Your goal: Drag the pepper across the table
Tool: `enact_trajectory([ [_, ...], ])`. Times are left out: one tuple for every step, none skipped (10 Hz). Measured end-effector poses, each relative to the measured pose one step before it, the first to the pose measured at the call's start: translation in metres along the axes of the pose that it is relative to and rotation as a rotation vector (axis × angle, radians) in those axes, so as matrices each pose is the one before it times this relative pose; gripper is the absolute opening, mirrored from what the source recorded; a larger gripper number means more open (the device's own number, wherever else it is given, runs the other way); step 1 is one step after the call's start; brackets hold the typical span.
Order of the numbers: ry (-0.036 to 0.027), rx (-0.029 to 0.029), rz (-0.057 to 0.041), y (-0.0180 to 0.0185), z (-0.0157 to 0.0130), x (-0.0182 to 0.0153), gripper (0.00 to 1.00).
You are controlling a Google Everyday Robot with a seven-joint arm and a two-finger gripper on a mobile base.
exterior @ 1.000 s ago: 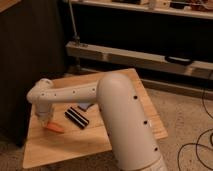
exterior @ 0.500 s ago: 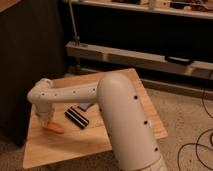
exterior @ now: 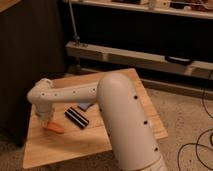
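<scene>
**Robot arm reaches to the pepper at the left of a small wooden table**

A thick white robot arm (exterior: 122, 120) rises from the bottom centre of the frame. It bends at a wide elbow and stretches leftward over a light-wood table (exterior: 65, 147). The table has a squarish top with angled corners and fills the lower left and middle of the frame.

At the arm's far end, on the left side of the frame, the wrist turns down and the gripper (exterior: 44, 120) points at the tabletop. It sits right at the left end of the pepper (exterior: 55, 128). Whether the gripper is clamped on the pepper, only touching it, or standing open cannot be told from this view.

The pepper is a small, tapered, orange-red thing. It lies flat on the table's left part, near the left edge, with its length running toward the lower right.

Just right of the pepper lies a black striped block (exterior: 77, 118), set at an angle and apart from it. Above the block, a small grey-blue thing (exterior: 85, 106) shows partly from under the arm.

Behind the table, a dark panel (exterior: 30, 45) stands in the upper left. A long metal shelf (exterior: 135, 54) runs across the upper middle of the frame. On the right is speckled floor (exterior: 185, 107), with black cables (exterior: 200, 145) looping in the lower right corner.
</scene>
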Motion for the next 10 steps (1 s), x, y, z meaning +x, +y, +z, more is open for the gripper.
enact_trajectory([
  [-0.00002, 0.00001, -0.00013, -0.00001, 0.00000, -0.00002, 0.32],
  [-0.00003, 0.00000, 0.00009, 0.00000, 0.00001, -0.00002, 0.42],
  [-0.00009, 0.00007, -0.00007, -0.00005, 0.00004, -0.00002, 0.54],
  [0.00000, 0.00000, 0.00003, 0.00000, 0.00000, 0.00000, 0.62],
  [-0.00013, -0.00001, -0.00005, 0.00000, 0.00006, -0.00005, 0.65],
  [-0.00063, 0.00013, -0.00044, -0.00019, 0.00030, -0.00015, 0.66],
  [-0.00037, -0.00005, -0.00027, -0.00010, 0.00008, -0.00008, 0.66],
  [-0.00227, -0.00017, -0.00120, -0.00028, 0.00048, -0.00115, 0.66],
  [0.01161, 0.00099, 0.00934, 0.00059, -0.00797, -0.00348, 0.66],
  [0.01915, 0.00236, 0.01433, 0.00185, -0.01210, -0.00388, 0.66],
])
